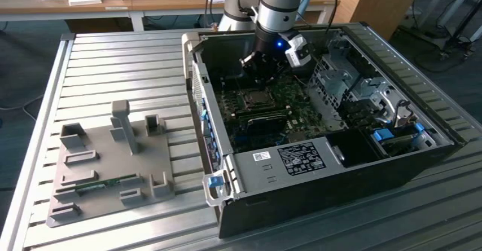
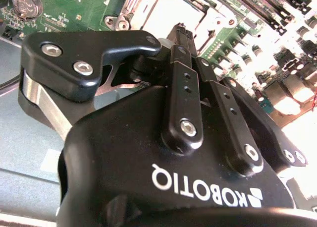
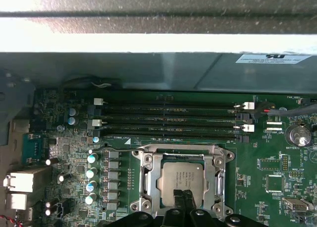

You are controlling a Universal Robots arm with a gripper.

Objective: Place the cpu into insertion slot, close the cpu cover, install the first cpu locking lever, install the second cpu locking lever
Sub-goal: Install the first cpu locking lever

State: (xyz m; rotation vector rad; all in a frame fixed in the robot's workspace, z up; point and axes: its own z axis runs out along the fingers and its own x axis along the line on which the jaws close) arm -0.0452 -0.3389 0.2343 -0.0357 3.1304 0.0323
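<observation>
Cpu between memory slots and pincer

- The exterior view looks down from high up and far off at the open black metal computer case, with the black metal gripper inside.
- The first wrist view sits close behind the gripper, facing the flat green circuit board.
- The second wrist view hugs the gripper, looking along it.
- The square silvery metal socket under the gripper shows in both wrist views.
</observation>
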